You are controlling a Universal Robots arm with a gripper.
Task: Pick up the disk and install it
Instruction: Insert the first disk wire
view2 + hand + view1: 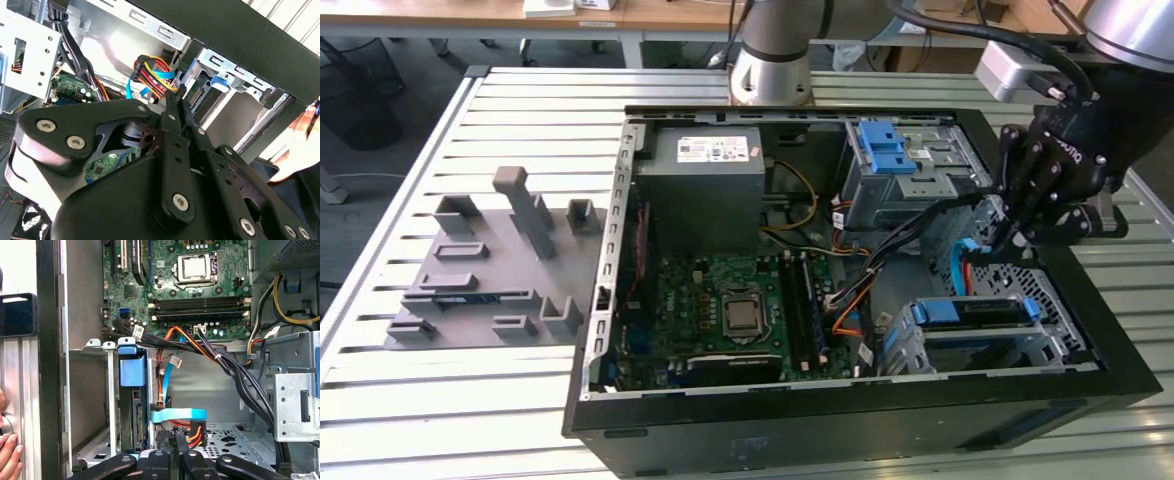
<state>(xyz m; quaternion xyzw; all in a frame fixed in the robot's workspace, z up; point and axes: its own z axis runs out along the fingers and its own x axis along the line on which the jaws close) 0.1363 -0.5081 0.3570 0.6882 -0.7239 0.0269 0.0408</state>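
**Item: claw** (pixel 1007 240). It is lowered inside the open computer case (pixel 606 300), at the drive end. I cannot tell whether it is apart, together or clamped on anything. Its tip sits among the cabling, and no disk shows in its hold.

**Item: the disk** (pixel 136 415). It stands edge-on in the drive cage (pixel 111 405), just beside the claw. Its blue carrier tab (pixel 132 371) faces the motherboard.

**Containers and contents.**
- Computer case: motherboard (pixel 720 300), well apart from the claw. Grey power supply (pixel 707 160), at the far corner from the claw. A second cage with a blue latch (pixel 887 150), near the claw. Black cable bundle (pixel 235 365), running past the claw.
- Drive cage: the disk, in the slot next to the claw.

**Hazards, as judged.**
- The light-blue data cable (pixel 177 415) and the red, yellow and orange power leads (pixel 196 432) lie right at the claw's tip. Any sideways pull could snag them, strain a plug or drag them across the cage's metal edge.
- The cage wall is close beside the claw, so a skewed approach could knock the disk crooked on its rails.
- A person's hand (pixel 7 455) rests outside the case wall, beyond the cage from the claw. A wide swing outward could meet it.
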